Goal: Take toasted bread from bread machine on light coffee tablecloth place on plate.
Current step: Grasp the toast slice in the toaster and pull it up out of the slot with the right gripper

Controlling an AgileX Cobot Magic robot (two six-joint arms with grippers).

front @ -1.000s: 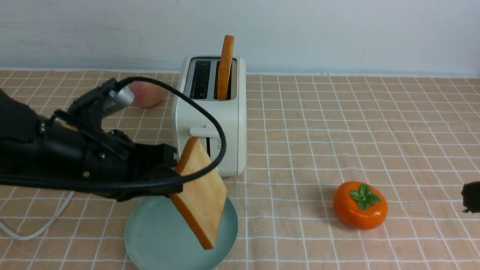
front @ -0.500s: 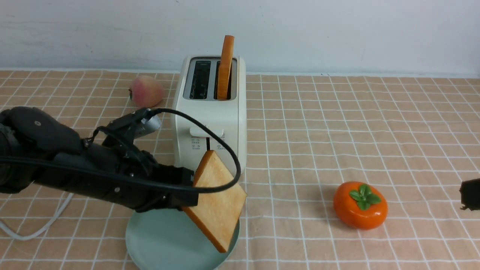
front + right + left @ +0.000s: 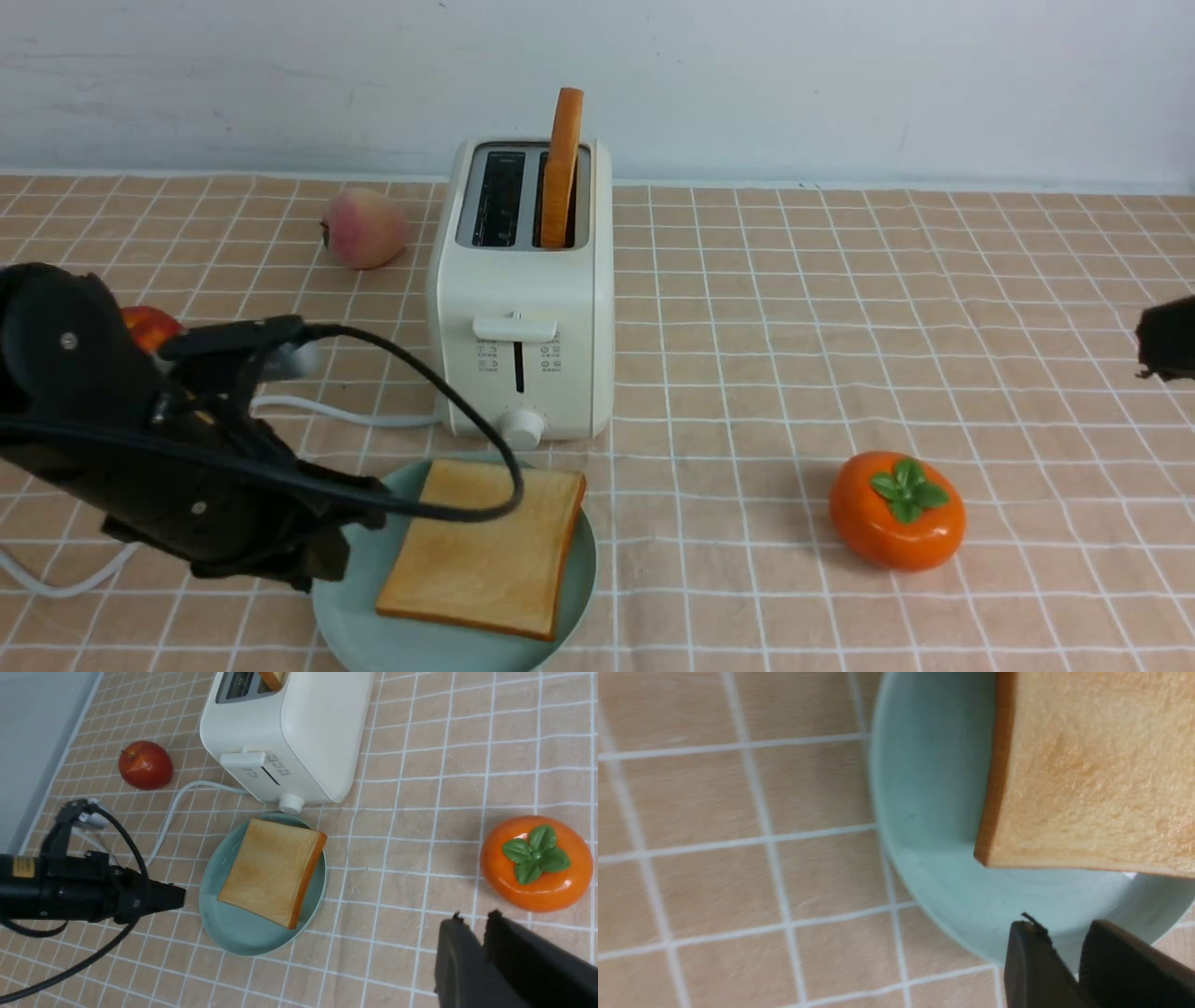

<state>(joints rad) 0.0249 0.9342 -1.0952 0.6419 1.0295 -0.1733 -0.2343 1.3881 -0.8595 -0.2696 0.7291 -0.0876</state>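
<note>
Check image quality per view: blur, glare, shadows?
Front view: sharp, evenly lit, soft shadow left of the glossy orange persimmon. Left wrist view: peach-tan checked cloth slightly soft, square golden toast slice crisp. Right wrist view: sharp, black right gripper dark, detail lost.

Bread machine (image 3: 569, 308): smooth plastic, sl. gloss; plate (image 3: 364, 616) matt; toasted bread (image 3: 485, 551) rough; tablecloth (image 3: 840, 308) woven fabric.

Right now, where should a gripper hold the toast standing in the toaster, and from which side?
Probably its upper part, from straight above, pinching the two flat faces. The toast stands upright in the toaster, and only that part sticks out.
</note>
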